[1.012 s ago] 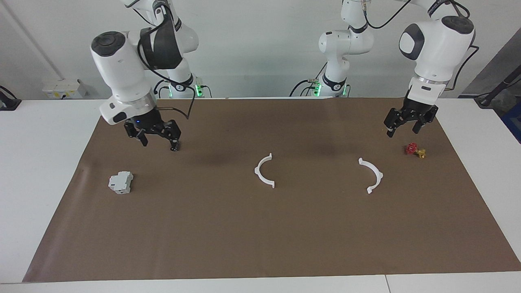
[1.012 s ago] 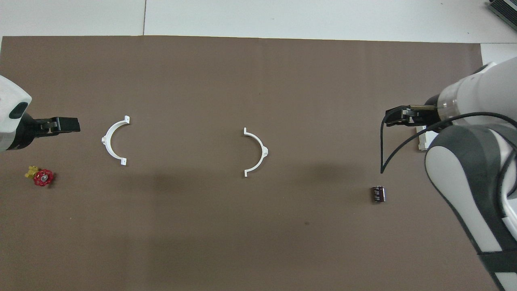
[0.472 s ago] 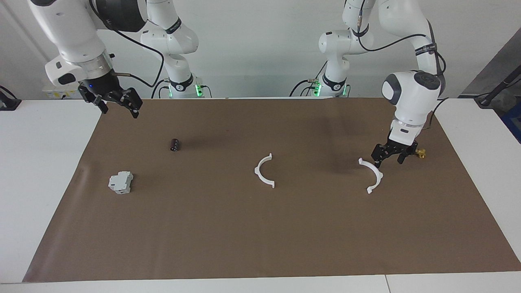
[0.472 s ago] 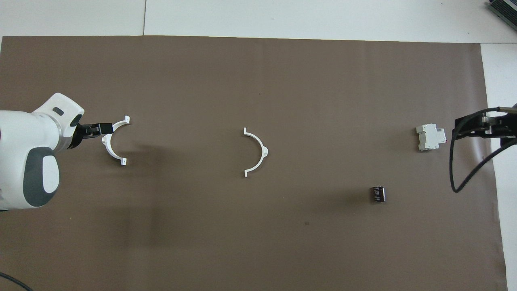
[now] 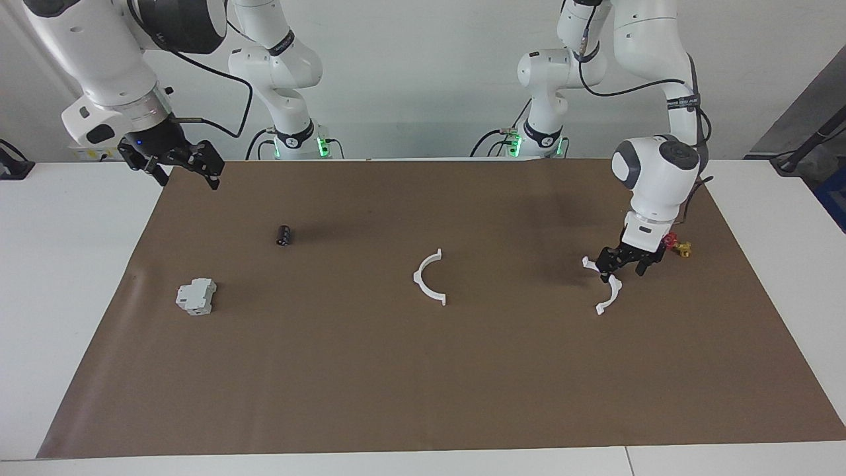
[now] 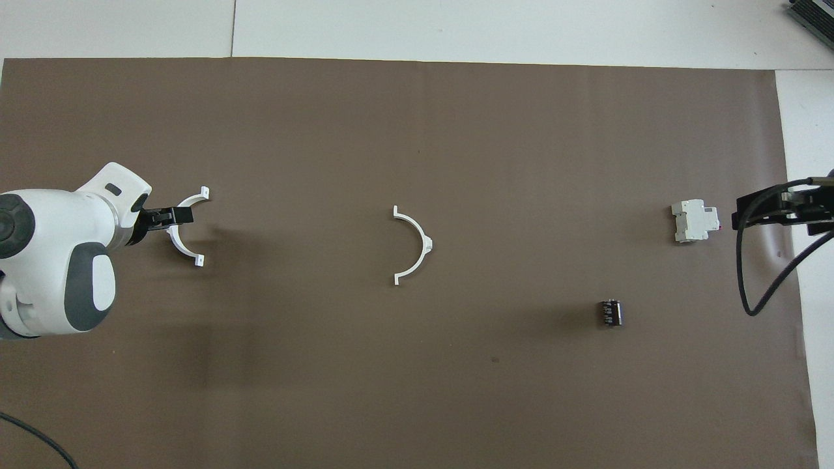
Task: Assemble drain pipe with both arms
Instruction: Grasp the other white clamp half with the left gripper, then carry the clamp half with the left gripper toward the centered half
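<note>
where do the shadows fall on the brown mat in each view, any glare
Facing view: a soft dark patch on the brown mat beside the left gripper, a fainter one by the small black cylinder; no glare. Overhead view: broad dim shadows, the left one just right of the left white half-ring; matte mat, no glare.

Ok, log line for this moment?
left gripper: open, down at end half-ring | right gripper: open, raised, waiting | middle half-ring: untouched
</note>
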`<state>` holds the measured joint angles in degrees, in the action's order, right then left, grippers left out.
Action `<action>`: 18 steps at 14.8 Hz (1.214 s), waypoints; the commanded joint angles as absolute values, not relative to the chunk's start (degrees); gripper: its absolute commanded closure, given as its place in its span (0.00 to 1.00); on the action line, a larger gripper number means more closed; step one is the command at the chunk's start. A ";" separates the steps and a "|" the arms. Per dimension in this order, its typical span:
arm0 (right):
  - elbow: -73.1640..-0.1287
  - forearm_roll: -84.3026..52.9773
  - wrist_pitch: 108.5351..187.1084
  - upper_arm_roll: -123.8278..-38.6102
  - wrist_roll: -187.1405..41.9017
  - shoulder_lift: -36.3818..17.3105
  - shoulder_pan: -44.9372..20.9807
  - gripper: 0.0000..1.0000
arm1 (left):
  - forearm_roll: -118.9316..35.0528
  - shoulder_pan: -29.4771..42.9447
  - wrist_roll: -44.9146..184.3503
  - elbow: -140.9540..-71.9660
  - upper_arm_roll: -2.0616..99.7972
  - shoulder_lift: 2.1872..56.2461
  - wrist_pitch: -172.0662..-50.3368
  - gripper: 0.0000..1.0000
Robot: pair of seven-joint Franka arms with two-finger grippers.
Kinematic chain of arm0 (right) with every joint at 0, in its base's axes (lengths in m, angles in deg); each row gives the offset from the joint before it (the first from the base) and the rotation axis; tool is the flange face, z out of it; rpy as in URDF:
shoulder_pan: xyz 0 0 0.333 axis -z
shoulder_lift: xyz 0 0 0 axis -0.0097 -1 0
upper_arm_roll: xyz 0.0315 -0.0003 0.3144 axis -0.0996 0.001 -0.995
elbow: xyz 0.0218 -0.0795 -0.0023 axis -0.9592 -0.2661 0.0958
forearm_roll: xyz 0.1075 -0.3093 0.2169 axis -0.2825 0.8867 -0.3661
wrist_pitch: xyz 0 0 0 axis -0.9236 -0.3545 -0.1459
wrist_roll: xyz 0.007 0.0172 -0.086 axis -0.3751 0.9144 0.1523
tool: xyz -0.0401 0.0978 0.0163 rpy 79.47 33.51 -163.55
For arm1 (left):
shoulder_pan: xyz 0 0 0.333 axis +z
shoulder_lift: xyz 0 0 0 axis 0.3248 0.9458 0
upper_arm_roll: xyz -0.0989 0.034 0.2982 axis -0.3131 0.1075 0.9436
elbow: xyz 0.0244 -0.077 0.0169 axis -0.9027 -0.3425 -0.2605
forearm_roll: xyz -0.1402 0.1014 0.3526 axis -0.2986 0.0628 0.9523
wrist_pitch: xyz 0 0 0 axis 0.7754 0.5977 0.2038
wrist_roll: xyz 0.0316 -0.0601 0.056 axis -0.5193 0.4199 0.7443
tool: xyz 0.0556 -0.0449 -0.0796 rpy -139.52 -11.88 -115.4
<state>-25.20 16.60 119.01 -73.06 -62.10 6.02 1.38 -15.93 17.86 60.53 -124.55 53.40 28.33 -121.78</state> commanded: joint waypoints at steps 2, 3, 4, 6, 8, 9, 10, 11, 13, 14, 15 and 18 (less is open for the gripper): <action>-24.48 16.68 118.56 -73.40 -64.79 5.72 2.08 0.00 | -16.80 18.25 61.65 -125.23 53.13 30.22 -124.52 0.00; -24.48 16.68 118.47 -73.32 -65.32 5.80 2.17 0.00 | -16.80 17.99 63.75 -125.14 53.13 30.84 -125.39 0.00; -24.13 16.77 118.47 -73.05 -65.50 5.72 1.74 0.00 | -16.80 17.81 65.59 -125.23 53.13 31.72 -126.96 0.00; -23.77 18.34 118.55 -72.96 -65.59 5.37 0.95 0.00 | -16.80 17.63 65.96 -125.14 53.04 32.86 -128.47 0.00; -23.69 18.18 118.55 -70.61 -65.59 5.37 -0.89 0.00 | -16.80 17.72 65.88 -125.14 53.04 32.96 -128.38 0.39; -23.77 17.83 118.47 -69.72 -65.59 5.37 -1.17 0.00 | -16.80 17.72 65.88 -125.14 53.04 32.96 -128.38 0.68; -23.77 17.65 118.03 -69.80 -65.50 5.37 -0.99 0.00 | -16.80 17.72 65.62 -125.06 53.04 32.96 -128.21 0.99; -23.69 17.56 117.94 -69.80 -65.50 5.45 -0.99 0.00 | -16.80 17.72 65.26 -125.05 53.04 32.96 -127.95 1.00; -22.99 17.21 116.11 -69.89 -65.33 5.72 -1.08 0.00 | -16.80 17.63 65.26 -124.53 53.04 32.96 -127.24 1.00; -22.63 16.25 115.14 -69.89 -65.06 5.72 -1.17 0.00 | -16.80 17.37 65.52 -123.83 52.78 32.96 -126.37 1.00; -22.54 15.20 114.87 -69.80 -65.06 5.72 -1.08 0.00 | -16.80 16.06 65.96 -122.17 52.77 32.69 -123.84 1.00; -22.54 15.10 114.86 -69.89 -64.80 5.72 -1.43 0.00 | -16.89 11.33 75.23 -115.23 52.60 31.64 -113.21 1.00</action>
